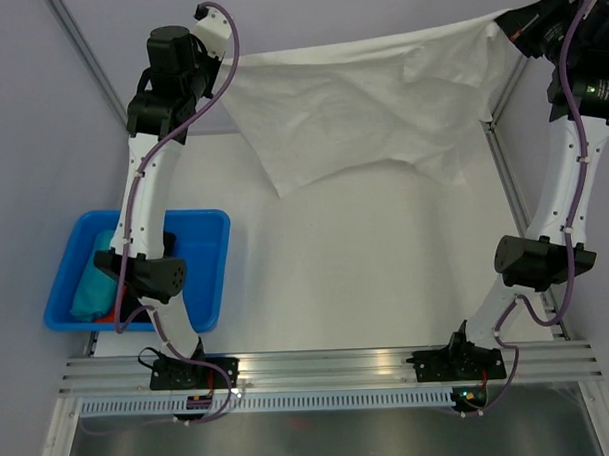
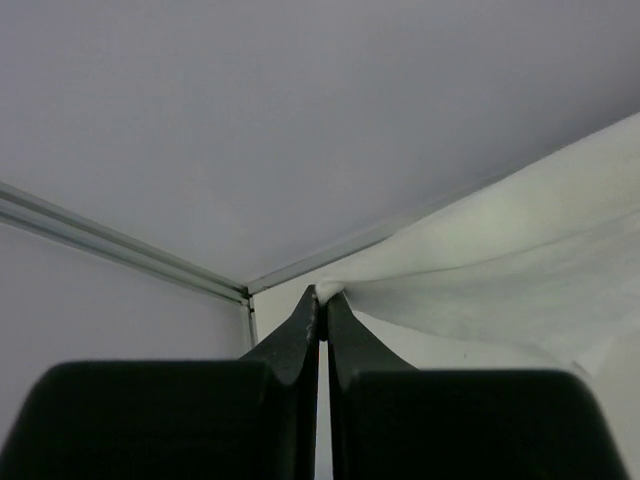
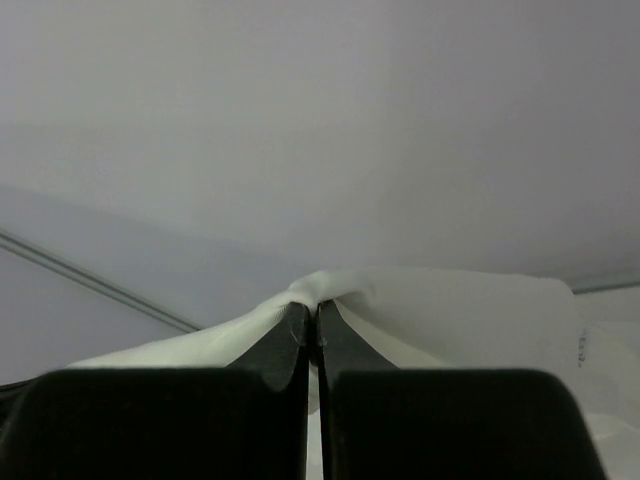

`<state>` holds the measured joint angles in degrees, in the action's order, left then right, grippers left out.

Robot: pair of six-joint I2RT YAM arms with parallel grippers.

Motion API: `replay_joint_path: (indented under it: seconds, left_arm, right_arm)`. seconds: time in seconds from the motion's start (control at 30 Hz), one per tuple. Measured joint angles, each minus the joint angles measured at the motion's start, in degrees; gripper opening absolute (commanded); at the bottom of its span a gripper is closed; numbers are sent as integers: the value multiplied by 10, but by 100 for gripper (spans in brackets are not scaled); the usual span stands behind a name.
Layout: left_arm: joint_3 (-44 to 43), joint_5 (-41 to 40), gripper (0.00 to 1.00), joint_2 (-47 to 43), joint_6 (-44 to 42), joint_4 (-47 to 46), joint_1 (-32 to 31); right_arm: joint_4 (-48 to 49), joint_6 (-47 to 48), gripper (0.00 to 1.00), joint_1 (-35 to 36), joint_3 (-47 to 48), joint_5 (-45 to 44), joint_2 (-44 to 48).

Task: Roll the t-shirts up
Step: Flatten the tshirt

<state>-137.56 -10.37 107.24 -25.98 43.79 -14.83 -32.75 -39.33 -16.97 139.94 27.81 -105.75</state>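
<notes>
White soft cloth t-shirt (image 1: pixel 370 106) hangs spread between the two hands at the far end of the pale bench (image 1: pixel 366 276), its top edge pulled nearly straight from corner to corner and its creased lower part sagging to a point left of centre; whether that point touches the bench cannot be told. The left hand (image 2: pixel 321 300) has its black fingers pinched tight together on the shirt's left corner, the cloth fanning away to the right. The right hand (image 3: pixel 313 312) is likewise clamped closed on the other corner, a small bunch of cloth puffed over its fingertips. A faint dark printed mark shows on the cloth at the right of the right wrist view. Well apart, at the bench's near left, a blue plastic bin (image 1: pixel 214 276) holds a teal cloth roll (image 1: pixel 91 285) with a sliver of red cloth (image 1: pixel 108 317) beside it, the left arm crossing above
</notes>
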Motion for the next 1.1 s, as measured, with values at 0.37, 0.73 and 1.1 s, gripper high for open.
replay_joint_path:
  seconds: [0.37,0.73,1.1]
  left_arm:
    - [155,34,2,-74,-3,-81,5]
    - [614,132,2,-217,-46,-131,6]
    - [857,214,2,-311,-78,-170,2]
  right_arm:
    - [86,31,0,-1,-182,4,94]
    - [103,79,0,-2,-843,-87,352]
    - [108,92,0,-2,-1073,-132,431]
